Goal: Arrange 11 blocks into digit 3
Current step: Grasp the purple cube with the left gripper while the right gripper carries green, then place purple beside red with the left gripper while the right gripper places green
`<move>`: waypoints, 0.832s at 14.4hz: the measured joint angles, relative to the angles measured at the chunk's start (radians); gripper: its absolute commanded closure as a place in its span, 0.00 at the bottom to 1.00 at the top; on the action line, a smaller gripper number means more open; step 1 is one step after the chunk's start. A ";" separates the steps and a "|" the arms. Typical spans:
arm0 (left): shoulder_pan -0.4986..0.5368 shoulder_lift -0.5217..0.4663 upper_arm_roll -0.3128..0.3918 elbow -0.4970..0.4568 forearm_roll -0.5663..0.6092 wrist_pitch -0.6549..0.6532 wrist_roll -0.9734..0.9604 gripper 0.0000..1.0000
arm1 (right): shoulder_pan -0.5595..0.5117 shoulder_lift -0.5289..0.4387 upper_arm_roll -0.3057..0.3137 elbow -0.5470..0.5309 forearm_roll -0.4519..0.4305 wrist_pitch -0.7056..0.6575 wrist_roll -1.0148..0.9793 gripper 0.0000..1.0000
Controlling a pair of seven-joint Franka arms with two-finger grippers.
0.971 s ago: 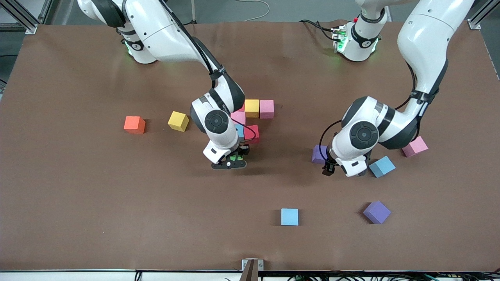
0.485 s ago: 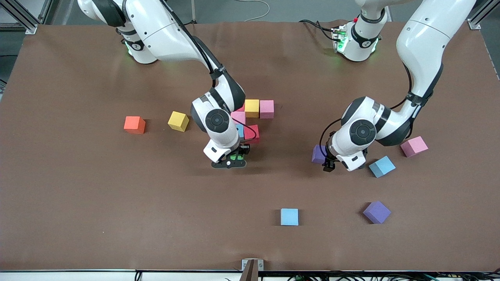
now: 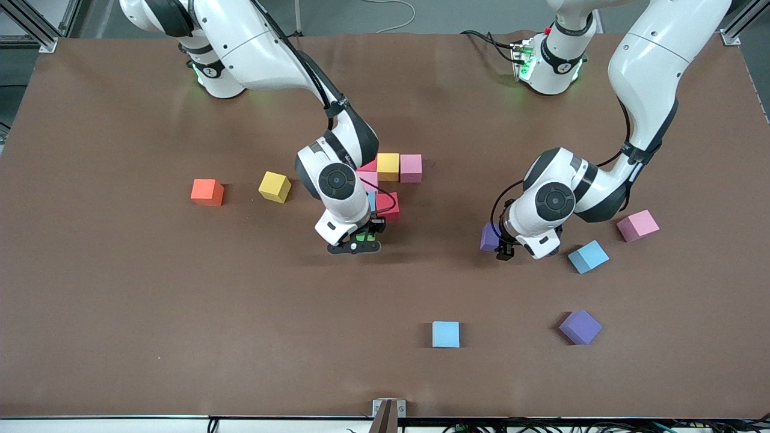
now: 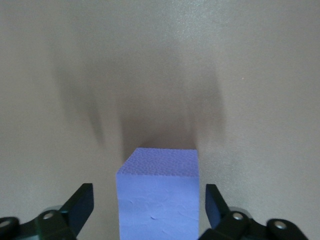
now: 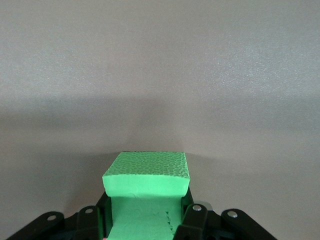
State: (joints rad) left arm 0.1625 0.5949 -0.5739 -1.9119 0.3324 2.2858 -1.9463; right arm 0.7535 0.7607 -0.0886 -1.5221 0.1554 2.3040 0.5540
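Note:
A cluster of blocks lies mid-table: a pink block (image 3: 411, 168), a yellow one (image 3: 388, 166), another pink (image 3: 367, 179), a red one (image 3: 389, 205) and a blue one (image 3: 370, 200), partly hidden by the right arm. Beside the cluster, on the side nearer the front camera, my right gripper (image 3: 355, 245) (image 5: 145, 225) is shut on a green block (image 3: 361, 237) (image 5: 146, 190) just above the mat. My left gripper (image 3: 502, 248) (image 4: 148, 200) is open and low around a purple block (image 3: 488, 237) (image 4: 157, 200). A gap shows between each finger and the block.
Loose blocks lie about: orange (image 3: 207, 192) and yellow (image 3: 275, 186) toward the right arm's end, blue (image 3: 588, 256) and pink (image 3: 637, 225) by the left arm, and light blue (image 3: 446, 334) and purple (image 3: 580, 326) nearer the front camera.
The left gripper has come down to straddle the purple block. The right gripper has carried the green block a little closer to the cluster.

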 measured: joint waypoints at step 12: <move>0.008 0.006 -0.007 0.020 0.051 0.039 -0.005 0.76 | 0.007 -0.007 0.001 -0.010 0.000 -0.003 0.013 0.95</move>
State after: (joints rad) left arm 0.1704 0.6011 -0.5810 -1.8922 0.3836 2.3246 -1.9509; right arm 0.7607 0.7539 -0.0876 -1.5318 0.1555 2.3014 0.5674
